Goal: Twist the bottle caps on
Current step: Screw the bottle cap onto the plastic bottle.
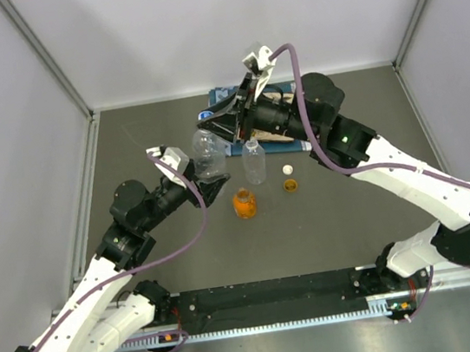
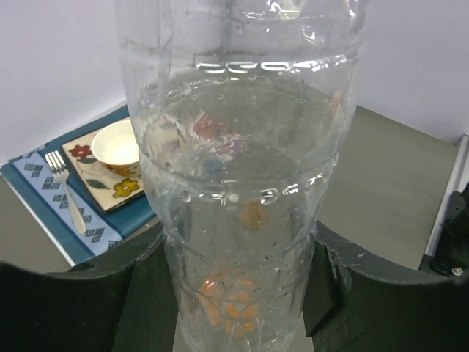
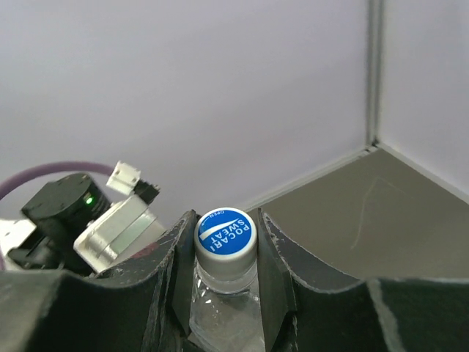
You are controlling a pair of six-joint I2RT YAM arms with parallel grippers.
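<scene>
The left gripper (image 2: 238,290) clamps a clear bottle (image 2: 242,147) by its ribbed body, near the middle of the tabletop (image 1: 357,237); droplets cling inside its wall. The right gripper (image 3: 226,253) pinches the blue cap (image 3: 226,232) sitting on that bottle's neck. A second clear bottle (image 1: 254,161) and an open orange bottle (image 1: 244,202) stand close by, with a white cap (image 1: 287,169) and an orange cap (image 1: 290,185) lying beside them.

One clear ribbed bottle (image 1: 209,158), apparently tilted, carries a blue-and-white cap (image 3: 226,233) on its neck. A second clear bottle (image 1: 254,162) and squat orange bottle (image 1: 244,202) stand upright on the desk (image 1: 356,229). A white cap (image 1: 287,169) and orange cap (image 1: 290,185) lie just beside them.
</scene>
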